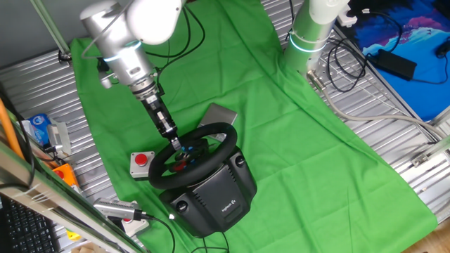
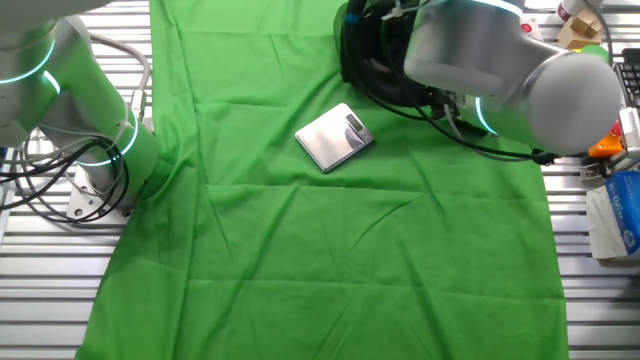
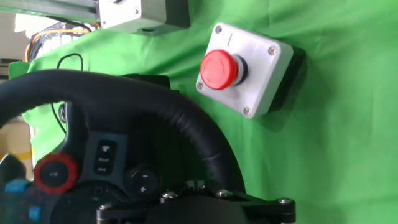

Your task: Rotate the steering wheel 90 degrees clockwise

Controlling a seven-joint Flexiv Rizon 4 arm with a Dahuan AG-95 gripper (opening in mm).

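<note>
Steering wheel (image 1: pixel 193 156), lower centre; gripper (image 1: pixel 177 145) inside rim, finger state impossible to tell. Risk: slipping off rim mid-turn, or striking grey button box (image 1: pixel 141 164) lower left.

Robot lab: green cloth (image 2: pixel 330 250) over slatted metal table (image 1: pixel 394 151), cables (image 1: pixel 348 67), emergency-stop box (image 3: pixel 245 68).

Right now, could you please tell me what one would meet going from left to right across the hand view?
Steering wheel with its red hub button → grey box with the red round button → bare green cloth.
</note>
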